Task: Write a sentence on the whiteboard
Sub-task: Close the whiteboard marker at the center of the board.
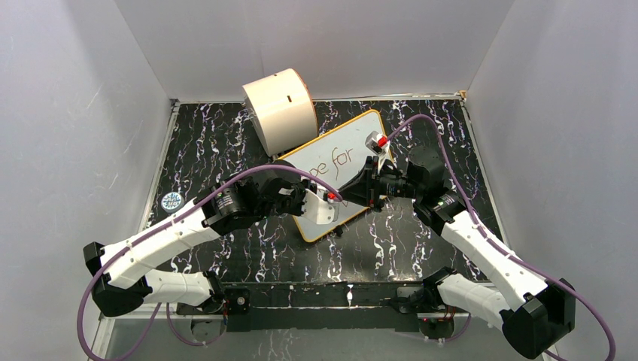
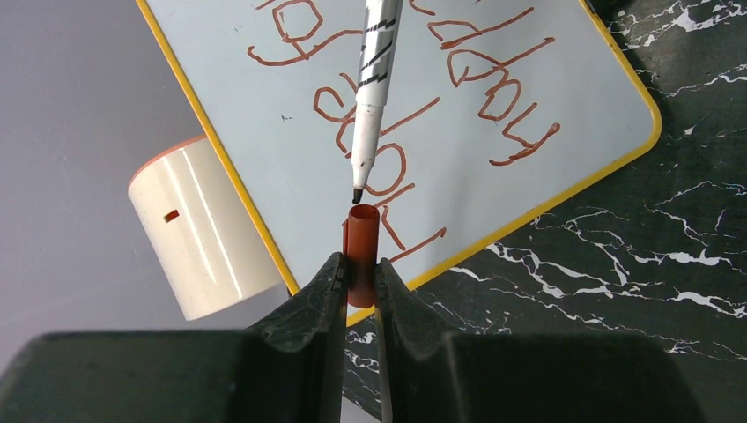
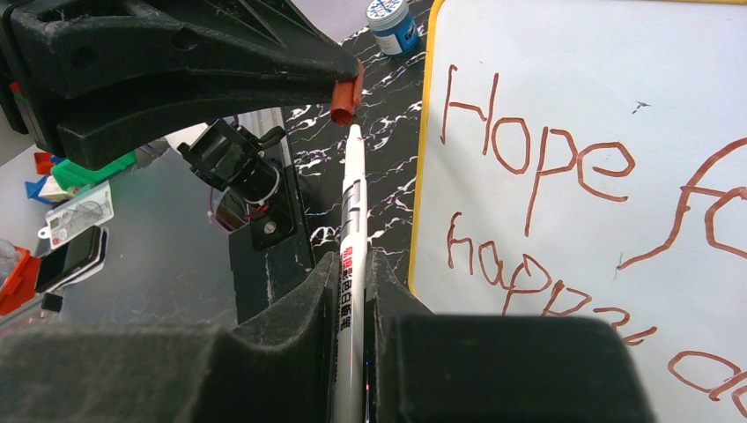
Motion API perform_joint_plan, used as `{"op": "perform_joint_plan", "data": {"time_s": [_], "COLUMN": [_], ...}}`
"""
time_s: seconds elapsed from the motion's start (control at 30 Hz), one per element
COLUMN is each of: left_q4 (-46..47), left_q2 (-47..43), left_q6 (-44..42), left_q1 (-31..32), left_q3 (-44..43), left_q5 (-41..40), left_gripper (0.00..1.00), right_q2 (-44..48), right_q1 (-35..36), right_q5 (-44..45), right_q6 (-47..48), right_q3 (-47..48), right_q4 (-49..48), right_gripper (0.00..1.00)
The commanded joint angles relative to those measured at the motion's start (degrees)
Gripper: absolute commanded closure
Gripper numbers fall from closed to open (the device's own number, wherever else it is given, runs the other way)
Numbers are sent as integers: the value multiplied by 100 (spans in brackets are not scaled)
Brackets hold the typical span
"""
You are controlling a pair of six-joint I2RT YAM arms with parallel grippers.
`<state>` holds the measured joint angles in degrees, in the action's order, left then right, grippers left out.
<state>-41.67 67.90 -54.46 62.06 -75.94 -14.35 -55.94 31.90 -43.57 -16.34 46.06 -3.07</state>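
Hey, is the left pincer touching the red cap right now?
Touching. The left wrist view shows the cap pinched on both sides by the left pincer, with no gap on either side.

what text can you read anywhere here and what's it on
"Hope for": the sentence, first line, on the whiteboard.
"happy days": its second line, upside down in the left wrist view.
Red print on the marker barrel: too blurred to read.
Label on the blue jar lid: too small to read.

Red cap point(image 2: 361, 231) in gripper point(image 2: 359, 269), marker point(image 2: 377, 53) just above
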Motion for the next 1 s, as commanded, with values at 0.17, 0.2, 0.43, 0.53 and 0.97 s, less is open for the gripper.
{"op": "perform_joint_plan", "data": {"time_s": [0.17, 0.2, 0.43, 0.53, 0.97], "left_q4": [-71, -81, -79, -82, -89], "left_q2": [-24, -8, 54, 81, 100], "left_q6": [-56, -54, -15, 11, 16], "left_q1": [43, 43, 43, 43, 43], "left_q3": [-231, -236, -259, -256, -308], "left_q5": [52, 47, -65, -208, 24], "left_gripper": [100, 100, 100, 100, 100], "right_q2": [-8, -13, -6, 34, -12], "right_q1": [7, 6, 7, 1, 7], "right_q5": [-150, -178, -192, -99, -126], "right_q6": [7, -4, 14, 74, 111], "right_q3": [206, 210, 202, 206, 233], "right_q4": [-211, -211, -171, -75, -65], "right_gripper": [100, 100, 100, 100, 100]}}
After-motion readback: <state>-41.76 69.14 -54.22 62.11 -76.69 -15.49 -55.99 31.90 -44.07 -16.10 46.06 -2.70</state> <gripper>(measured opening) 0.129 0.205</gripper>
